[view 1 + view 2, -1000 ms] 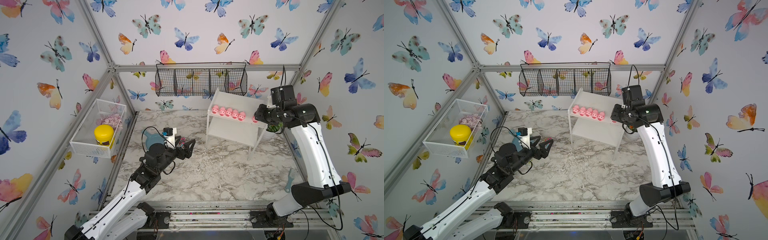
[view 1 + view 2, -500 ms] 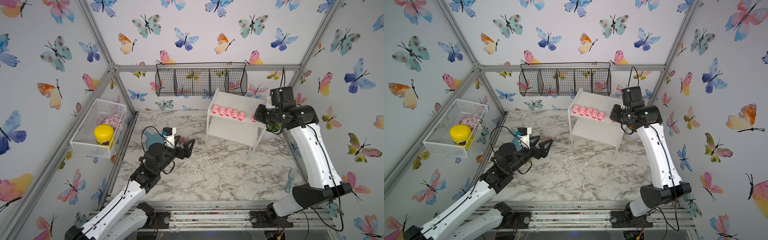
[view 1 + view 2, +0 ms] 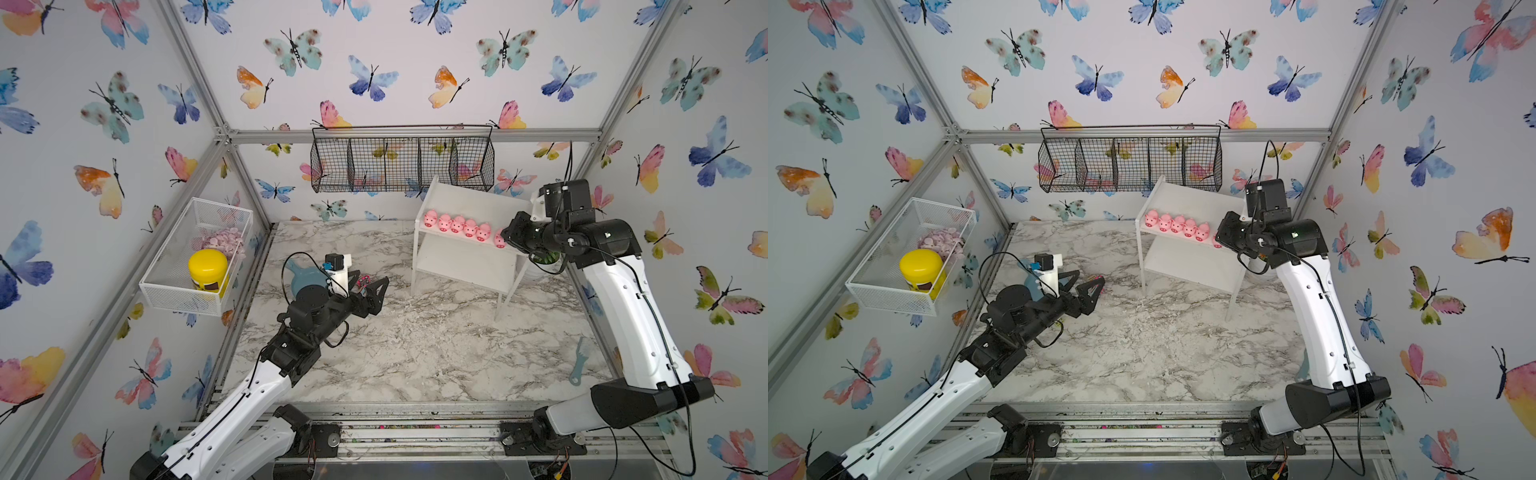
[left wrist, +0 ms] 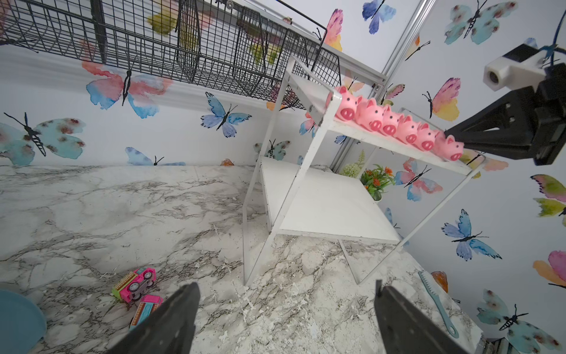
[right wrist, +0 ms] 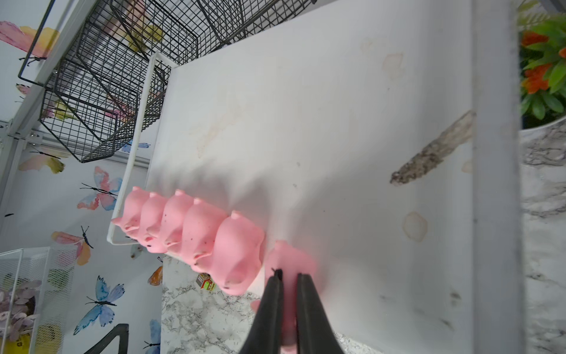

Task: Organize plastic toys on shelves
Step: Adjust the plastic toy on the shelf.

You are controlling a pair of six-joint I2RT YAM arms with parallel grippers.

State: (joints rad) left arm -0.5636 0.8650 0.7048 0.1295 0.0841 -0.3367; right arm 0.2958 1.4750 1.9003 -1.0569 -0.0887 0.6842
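Observation:
A row of pink pigs stands along the front edge of the white shelf's top board. One more pig sits at the row's right end. My right gripper lies over that pig's back with its jaws shut to a thin gap. My left gripper hangs open and empty above the table, left of the shelf. Two pink toy trucks lie on the marble beside it. A small orange and green truck lies under my left arm.
A black wire basket hangs on the back wall above the shelf. A white mesh basket on the left wall holds a yellow-lidded jar. A blue dish lies behind my left arm. A teal comb lies front right, and a potted plant stands behind the shelf.
My right gripper's jaws have come together over the end pig, and its arm has shifted slightly. My left arm has not moved.

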